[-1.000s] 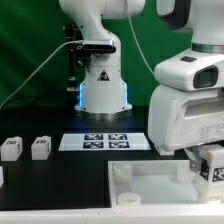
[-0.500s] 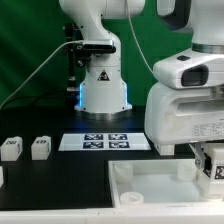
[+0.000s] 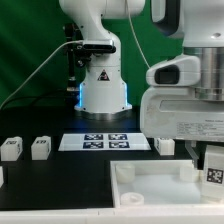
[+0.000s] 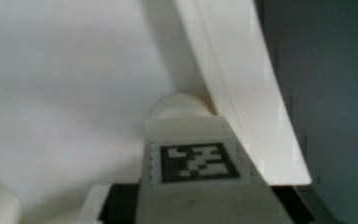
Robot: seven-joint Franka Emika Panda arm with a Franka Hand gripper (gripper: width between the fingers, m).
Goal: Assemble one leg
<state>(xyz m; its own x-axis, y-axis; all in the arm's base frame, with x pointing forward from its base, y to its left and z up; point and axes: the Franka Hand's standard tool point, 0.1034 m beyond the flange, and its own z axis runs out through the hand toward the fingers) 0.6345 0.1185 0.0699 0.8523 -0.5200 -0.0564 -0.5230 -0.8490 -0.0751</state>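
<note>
**Exterior view, near field.** The white panel lay flat on the dark surface, occupying the frame from 6 o'clock to 4 o'clock. A round corner socket was visible at the panel's 7 o'clock corner. At the panel's 3 o'clock end, the hand carried the leg, which was partly cut off by the frame edge. The arm's white housing sat above the grip in this view. The leg's clearance over the panel could not be read here.

**Wrist view.** The leg sat between two dark fingers, one against each side, so the hand was closed on the leg. Its tag faced the camera. The leg's rounded end lay just beside the panel's raised rim; contact could not be determined. Bare surface lay beyond the rim.

**Exterior view, mid field.** One spare leg and a second spare leg stood at 9 o'clock, well apart from the panel, with open surface between. A third white block stood just beside the housing.

**Far field.** The marker board lay behind the panel's far edge, separated from it by a strip of bare surface. The arm base stood at 12 o'clock.
</note>
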